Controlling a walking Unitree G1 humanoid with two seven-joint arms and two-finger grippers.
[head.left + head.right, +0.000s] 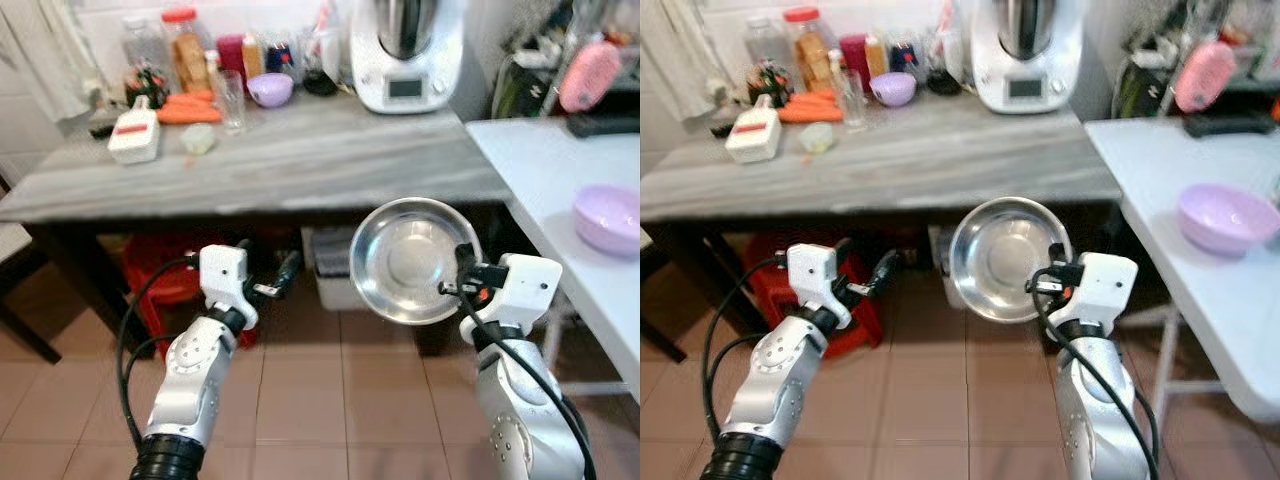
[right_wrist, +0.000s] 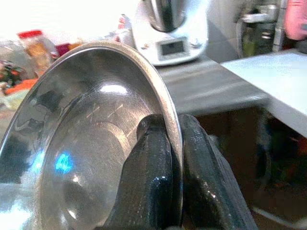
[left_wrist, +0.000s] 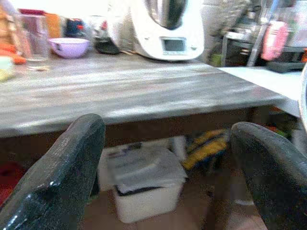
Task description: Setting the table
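A shiny steel bowl (image 1: 412, 260) hangs tilted on its edge in front of the grey table (image 1: 300, 160), its hollow facing me. My right gripper (image 2: 173, 158) is shut on the steel bowl's rim, one finger inside and one outside. My left gripper (image 1: 280, 278) is held out low before the table's front edge, open, with nothing between its fingers (image 3: 72, 163). A lilac bowl (image 1: 608, 217) rests on the white table (image 1: 540, 160) at the right. A smaller lilac bowl (image 1: 270, 89) stands at the back of the grey table.
On the grey table stand a white kitchen machine (image 1: 405, 55), jars, a glass (image 1: 232, 100), carrots (image 1: 188, 108) and a white bottle (image 1: 134, 136). Under it sit a white box (image 3: 144, 187) and a red stool (image 1: 165, 280). The floor is tiled.
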